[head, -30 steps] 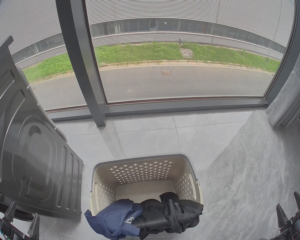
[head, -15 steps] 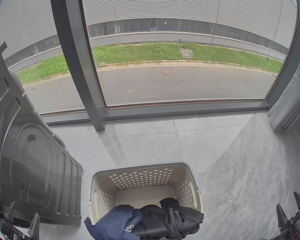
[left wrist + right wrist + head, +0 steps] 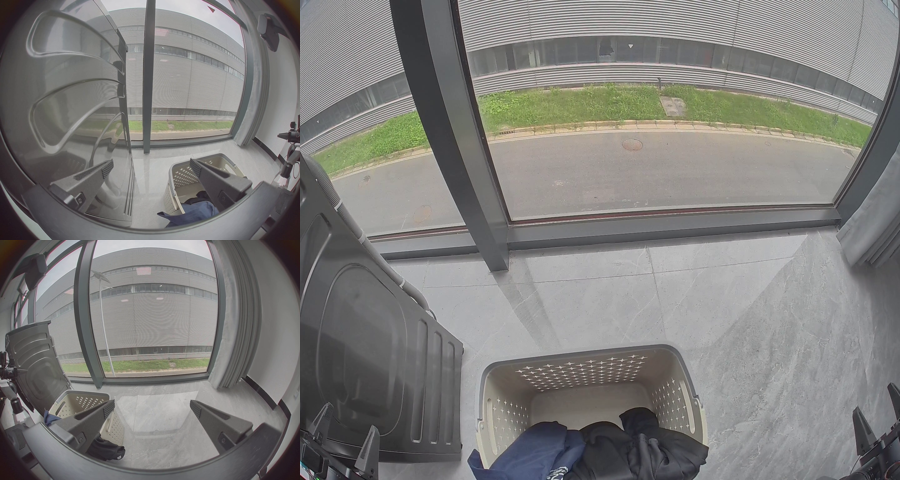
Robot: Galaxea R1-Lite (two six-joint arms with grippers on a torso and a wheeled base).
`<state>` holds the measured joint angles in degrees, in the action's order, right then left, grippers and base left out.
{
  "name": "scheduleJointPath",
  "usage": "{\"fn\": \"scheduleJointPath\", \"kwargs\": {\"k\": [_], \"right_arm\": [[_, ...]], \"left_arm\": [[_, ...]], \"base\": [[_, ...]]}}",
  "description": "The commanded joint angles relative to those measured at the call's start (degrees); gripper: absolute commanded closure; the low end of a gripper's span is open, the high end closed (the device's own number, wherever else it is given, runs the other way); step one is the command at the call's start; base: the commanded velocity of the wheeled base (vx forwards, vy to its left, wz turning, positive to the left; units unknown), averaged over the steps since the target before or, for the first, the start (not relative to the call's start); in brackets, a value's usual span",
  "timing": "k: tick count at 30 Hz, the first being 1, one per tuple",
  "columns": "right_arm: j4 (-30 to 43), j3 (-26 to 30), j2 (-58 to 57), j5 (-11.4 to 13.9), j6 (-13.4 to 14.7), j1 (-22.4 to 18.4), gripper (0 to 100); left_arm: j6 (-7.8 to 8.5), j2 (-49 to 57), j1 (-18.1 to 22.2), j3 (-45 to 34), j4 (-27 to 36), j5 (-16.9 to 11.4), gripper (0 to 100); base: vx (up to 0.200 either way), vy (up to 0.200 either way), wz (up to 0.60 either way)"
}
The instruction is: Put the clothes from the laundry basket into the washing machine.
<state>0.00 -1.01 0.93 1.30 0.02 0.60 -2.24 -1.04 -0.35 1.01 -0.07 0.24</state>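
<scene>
Navy garment (image 3: 525,449) hangs over the near-left rim of the laundry basket (image 3: 581,374). Black garment (image 3: 650,453) is bunched against it at the near side. Basket sits on the floor tiles (image 3: 737,325); washing machine (image 3: 369,350) is just to its left, ribbed panel toward it. Left gripper (image 3: 150,163) and right gripper (image 3: 151,404): jaws spread, empty. Risk: the pieces look tangled, so lifting one could drag the other onto the floor.

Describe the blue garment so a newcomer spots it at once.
Under the big window, a beige laundry basket stands on the floor beside the dark washing machine. The blue garment spills over its near rim on the machine's side. The clothes next to it are black.
</scene>
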Motion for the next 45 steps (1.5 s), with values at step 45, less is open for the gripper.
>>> {"fn": "scheduleJointPath", "kwargs": {"k": [45], "right_arm": [[0.0, 1.01, -0.93, 0.01, 0.06, 0.02, 0]], "left_arm": [[-0.04, 1.04, 0.0, -1.01, -0.01, 0.02, 0]], "base": [[0.04, 0.0, 0.0]]}}
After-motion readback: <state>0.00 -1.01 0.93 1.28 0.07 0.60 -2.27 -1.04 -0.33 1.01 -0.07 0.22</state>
